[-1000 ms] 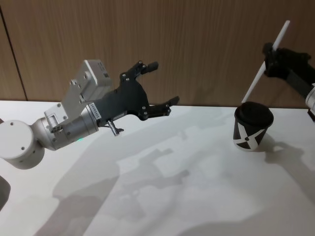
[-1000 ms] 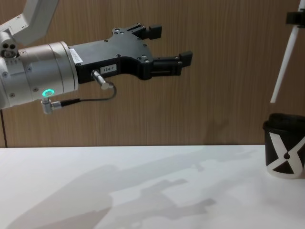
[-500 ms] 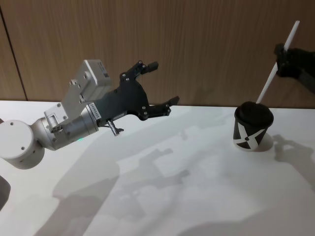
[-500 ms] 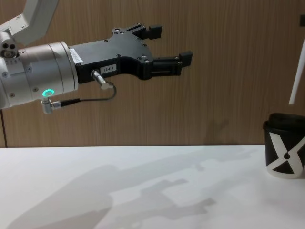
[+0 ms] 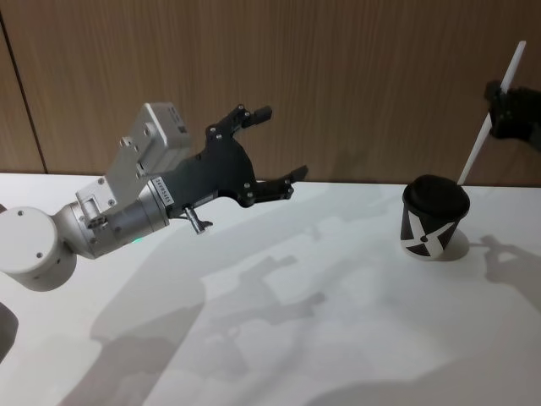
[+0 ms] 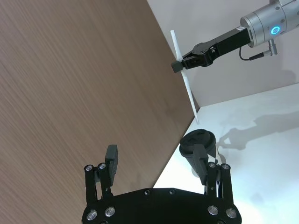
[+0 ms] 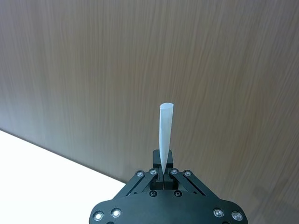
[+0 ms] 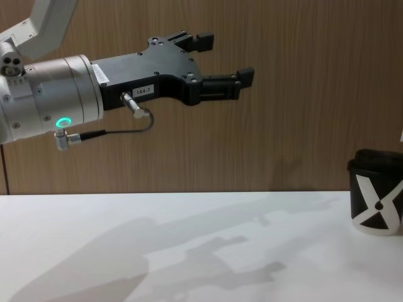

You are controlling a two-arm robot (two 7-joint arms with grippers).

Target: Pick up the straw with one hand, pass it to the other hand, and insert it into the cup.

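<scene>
Since the last frames your right gripper [image 5: 505, 106] has carried the thin white straw [image 5: 490, 123] further right, so its lower tip now hangs above and just right of the short black X-marked cup [image 5: 434, 217] on the white table [image 5: 279, 321]. Its fingers pinch the straw mid-length. Your left gripper [image 5: 275, 148] hovers far left, fingers spread, empty.

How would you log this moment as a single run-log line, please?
left gripper: open, raised, idle | right gripper: shut on straw, tilted above and beyond cup | straw not yet in cup | handover done
</scene>
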